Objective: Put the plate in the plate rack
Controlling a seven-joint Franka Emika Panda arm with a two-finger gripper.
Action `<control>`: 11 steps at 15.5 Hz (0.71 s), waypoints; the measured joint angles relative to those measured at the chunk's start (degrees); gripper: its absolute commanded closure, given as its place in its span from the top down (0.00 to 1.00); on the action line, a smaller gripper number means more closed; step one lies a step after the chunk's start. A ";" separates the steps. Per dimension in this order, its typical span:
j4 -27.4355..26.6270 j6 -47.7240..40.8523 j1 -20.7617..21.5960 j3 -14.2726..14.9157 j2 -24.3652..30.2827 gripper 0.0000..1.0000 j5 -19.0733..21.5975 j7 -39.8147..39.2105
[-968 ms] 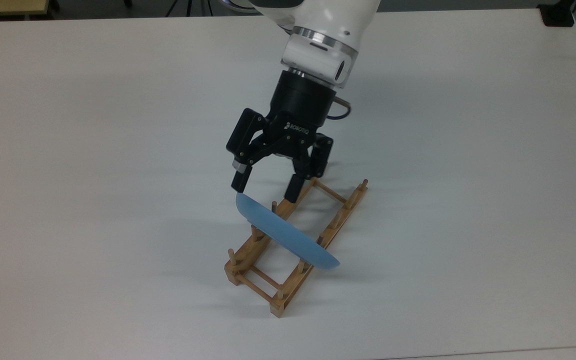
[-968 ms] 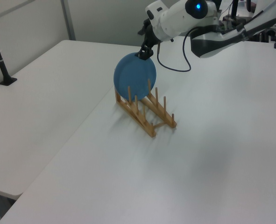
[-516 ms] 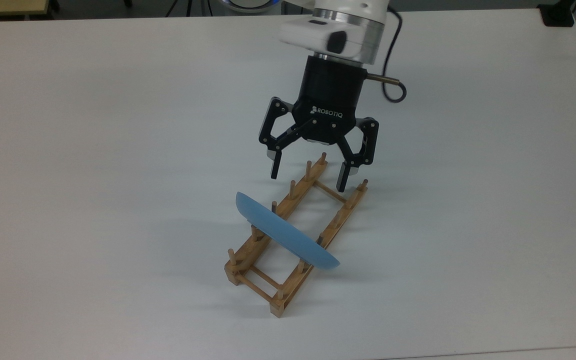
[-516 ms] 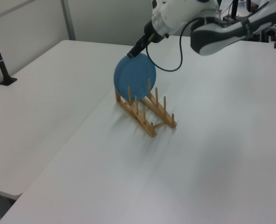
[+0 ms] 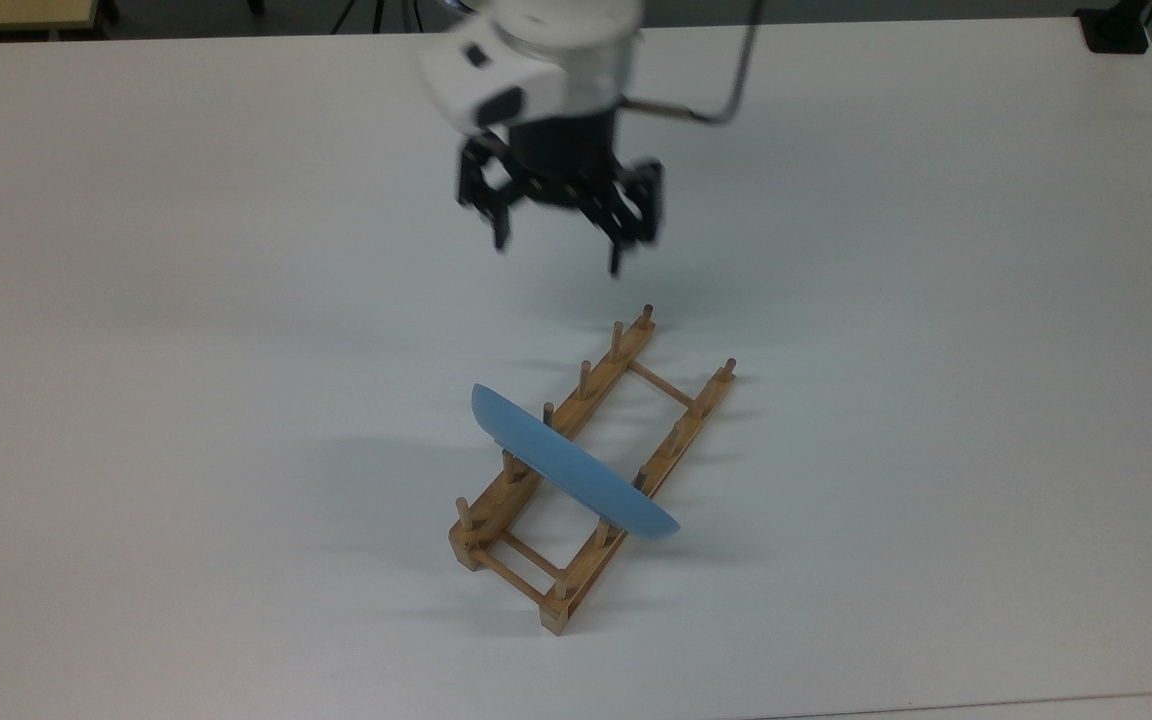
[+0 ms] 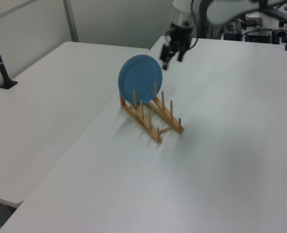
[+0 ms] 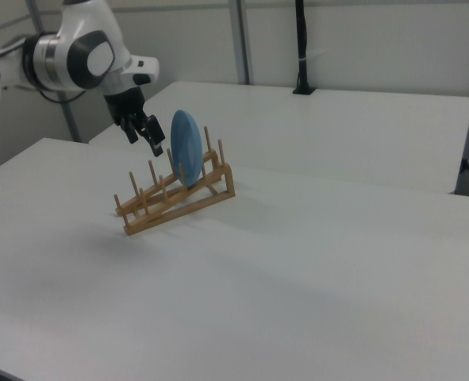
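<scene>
Plate point(image 5: 576, 470) standing on edge in rack point(image 5: 591, 470), centre of top view.

Slotted between pegs toward the rack's lower-left end, leaning slightly. Claw point(image 5: 558, 250) spread wide and empty, hanging above the white table point(image 5: 186, 300), upper centre of top view, well apart from the plate.

I see a plain light-blue plate point(image 5: 576, 470) in a light tan wooden plate rack point(image 5: 626, 378). Black gripper point(image 5: 558, 255) on a white arm point(image 7: 83, 51). White, unpatterned table point(image 5: 186, 300).
</scene>
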State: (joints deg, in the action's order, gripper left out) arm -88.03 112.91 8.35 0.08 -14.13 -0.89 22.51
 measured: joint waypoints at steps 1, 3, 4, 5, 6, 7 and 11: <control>0.29 -4.16 -1.80 -0.03 1.61 1.00 2.08 -3.43; 0.34 -10.37 -4.69 -0.04 4.88 1.00 3.39 -6.68; 0.13 -12.93 -5.61 -0.05 6.20 1.00 3.40 -7.29; -0.23 -14.56 -6.31 -0.05 7.16 1.00 3.38 -7.64; -0.72 -15.14 -6.75 -0.05 7.69 1.00 3.15 -7.79; -1.32 -15.19 -6.91 -0.05 7.78 1.00 2.60 -7.81; -3.17 -15.19 -6.76 0.34 7.30 1.00 0.85 -7.81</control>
State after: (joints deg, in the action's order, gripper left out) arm -91.20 97.73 1.59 0.42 -6.82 -0.04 14.71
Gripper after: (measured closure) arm 0.000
